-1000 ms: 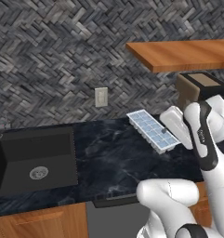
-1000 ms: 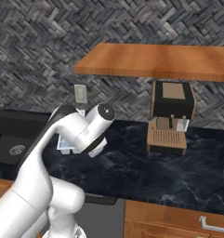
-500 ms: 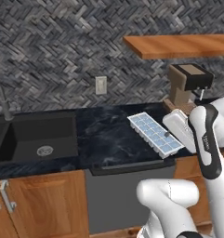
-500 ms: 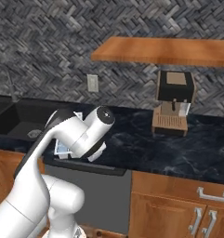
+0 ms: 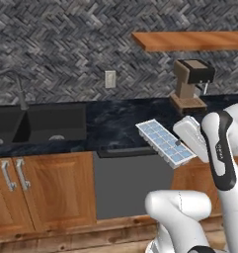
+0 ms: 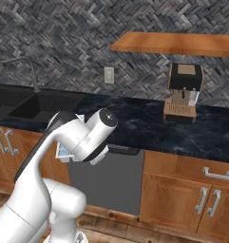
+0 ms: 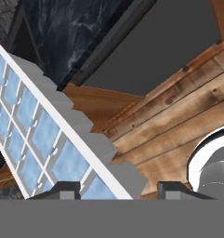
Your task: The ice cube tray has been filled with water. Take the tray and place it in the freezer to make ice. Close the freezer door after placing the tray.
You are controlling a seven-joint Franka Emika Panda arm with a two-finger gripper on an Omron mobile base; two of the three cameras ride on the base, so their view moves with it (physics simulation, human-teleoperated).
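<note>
Base backed off counter [image 5: 115,123], tray [image 5: 165,143] over dishwasher [image 5: 130,185]

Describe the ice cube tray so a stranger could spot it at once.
Start at the black counter with the coffee machine. In front of its edge, above the grey dishwasher panel, the ice cube tray hangs tilted at the white arm's end. Its grid of pale-blue cells sets it apart.
</note>
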